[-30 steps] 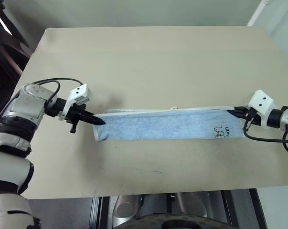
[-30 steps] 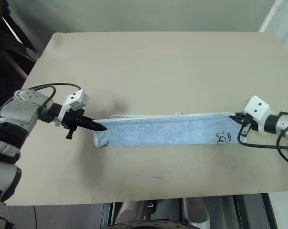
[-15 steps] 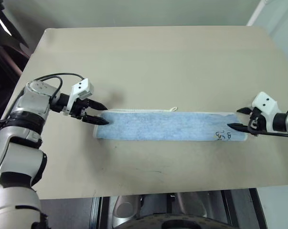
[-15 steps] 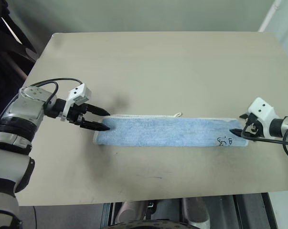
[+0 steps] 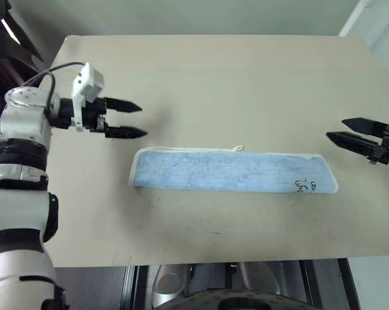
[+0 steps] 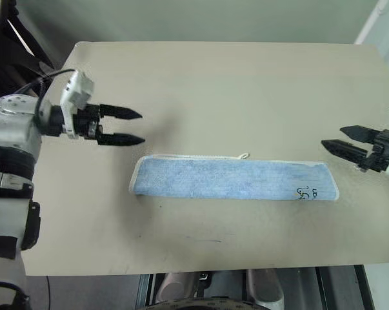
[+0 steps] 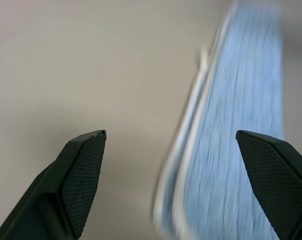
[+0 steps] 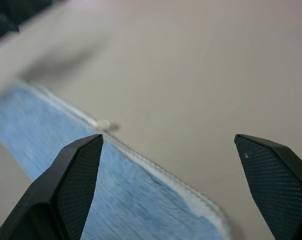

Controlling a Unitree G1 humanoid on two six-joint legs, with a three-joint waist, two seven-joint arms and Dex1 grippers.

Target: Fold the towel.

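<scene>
The towel (image 5: 229, 171) lies flat on the table as a long light-blue strip with cream edging, a small white loop (image 5: 237, 148) on its far edge and black marks (image 5: 305, 186) near its right end. My left gripper (image 5: 137, 120) hangs open above and beyond the towel's left end, holding nothing. My right gripper (image 5: 336, 130) is open too, raised off the towel's right end. In the left wrist view the towel (image 7: 236, 145) shows between the open fingertips (image 7: 83, 165). The right wrist view has the towel's edge (image 8: 140, 160) below its spread fingertips (image 8: 80, 170).
The beige table (image 5: 207, 77) stretches bare behind the towel. Its front edge (image 5: 207, 261) runs close below the towel. Dark equipment (image 5: 7, 32) stands off the table's left side.
Both grippers opened and let go of the towel's ends, then rose away from them. The towel dropped flat onto the table.
</scene>
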